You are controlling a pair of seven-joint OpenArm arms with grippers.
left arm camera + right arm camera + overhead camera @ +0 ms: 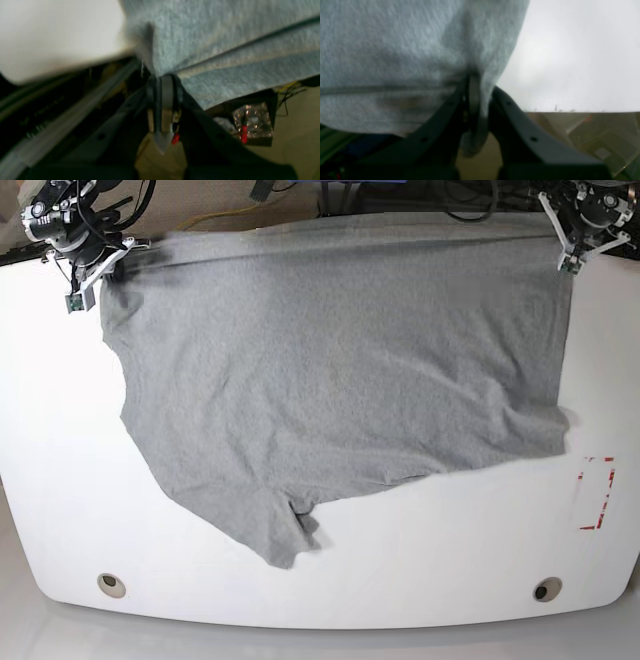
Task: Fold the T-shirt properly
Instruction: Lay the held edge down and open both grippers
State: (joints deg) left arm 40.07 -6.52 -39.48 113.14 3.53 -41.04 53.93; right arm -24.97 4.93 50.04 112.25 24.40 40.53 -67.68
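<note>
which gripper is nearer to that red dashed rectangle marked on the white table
Left. The left gripper holds the grey T-shirt directly behind the red dashed rectangle; the right gripper is across the table.

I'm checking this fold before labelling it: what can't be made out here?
- Heather-grey cotton T-shirt: its neck and one sleeve; base view, fabric bunched or folded under.
- Left gripper: fingers' tips; left wrist view, buried in cloth, blurred.
- Right gripper: same; right wrist view.
- Red marks on the white table: meaning unclear; base view, too small.

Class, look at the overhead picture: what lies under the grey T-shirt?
The white table shows around the T-shirt, so it lies beneath. Whatever else might sit under the cloth is covered and cannot be seen.
</note>
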